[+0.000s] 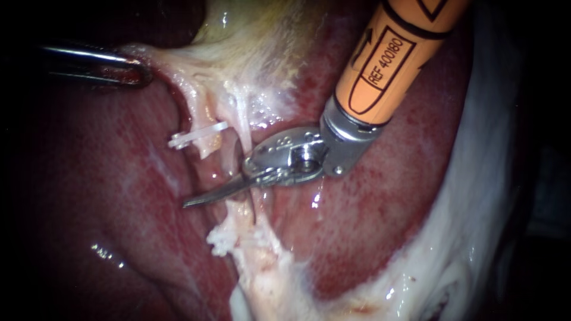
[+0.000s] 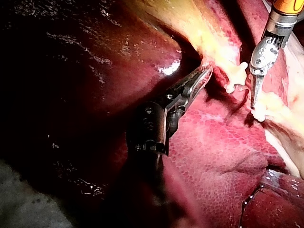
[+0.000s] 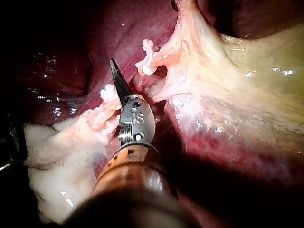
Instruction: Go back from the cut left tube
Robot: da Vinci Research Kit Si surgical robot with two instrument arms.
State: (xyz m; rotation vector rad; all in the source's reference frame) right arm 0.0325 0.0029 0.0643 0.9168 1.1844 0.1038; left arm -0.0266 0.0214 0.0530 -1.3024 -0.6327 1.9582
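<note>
Liver, dark red, fills the background. At centre, the cut left tube lies in two parts: an upper stump bearing a white clip, and a lower stump, also clipped, well apart from it. Across the gap lies the right instrument, its jaws closed on nothing. Far left, the left instrument, with jaws clamped on pale tissue at the gallbladder edge.

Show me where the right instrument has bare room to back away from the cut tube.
Free: bare liver between the right instrument and the white margin; also liver lower left. Crowded: at its tip, between the clip, the cut tube ends and pale tissue held by the left instrument.
</note>
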